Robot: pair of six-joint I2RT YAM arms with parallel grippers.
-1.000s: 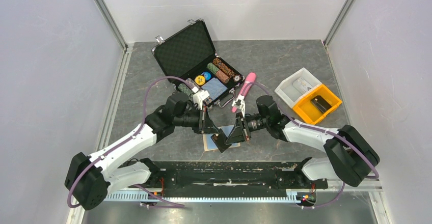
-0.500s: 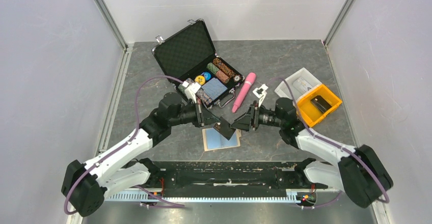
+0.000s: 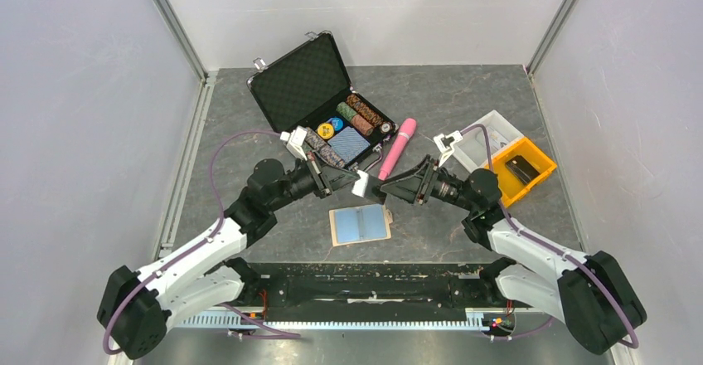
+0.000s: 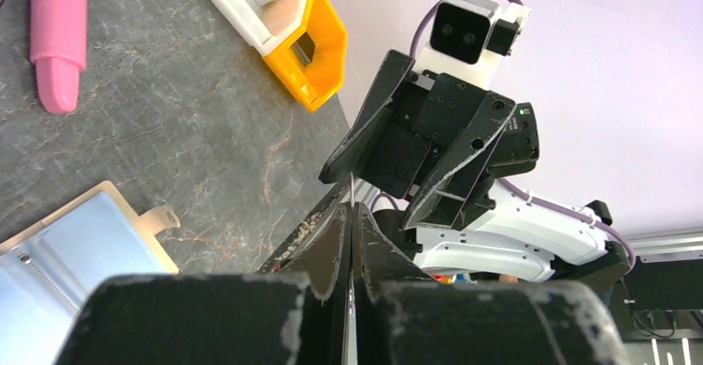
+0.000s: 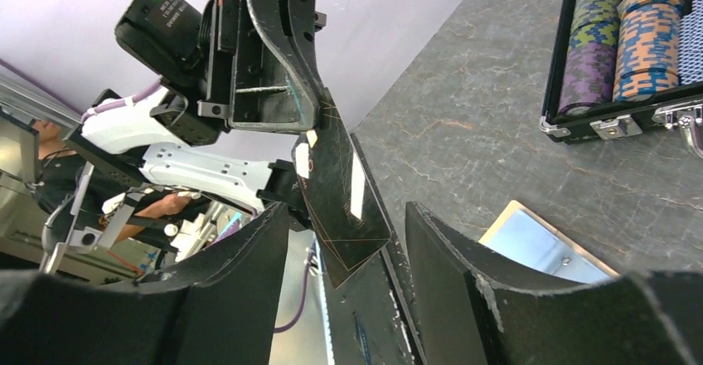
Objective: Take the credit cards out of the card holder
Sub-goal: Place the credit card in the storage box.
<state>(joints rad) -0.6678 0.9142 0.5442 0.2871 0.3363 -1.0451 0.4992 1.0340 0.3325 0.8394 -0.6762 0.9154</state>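
The tan card holder (image 3: 360, 225) lies flat on the grey table near the front edge, with a light blue face showing in it. It also shows in the left wrist view (image 4: 83, 245) and the right wrist view (image 5: 547, 249). My left gripper (image 3: 358, 184) is shut on a dark credit card (image 5: 340, 191) and holds it in the air beyond the holder. The left wrist view shows this card edge-on (image 4: 351, 203). My right gripper (image 3: 390, 189) is open and empty, facing the left one, with the card's free corner pointing between its fingers (image 5: 249, 257).
An open black chip case (image 3: 303, 83) with poker chips (image 3: 358, 116) stands at the back. A pink pen-like object (image 3: 396, 148) lies to its right. A white bin (image 3: 485, 137) and an orange bin (image 3: 521, 170) holding a black item sit at the right.
Both grippers have risen from over the holder and moved toward the back. The left one carries the dark card up with it. The right gripper has stayed close to the left one.
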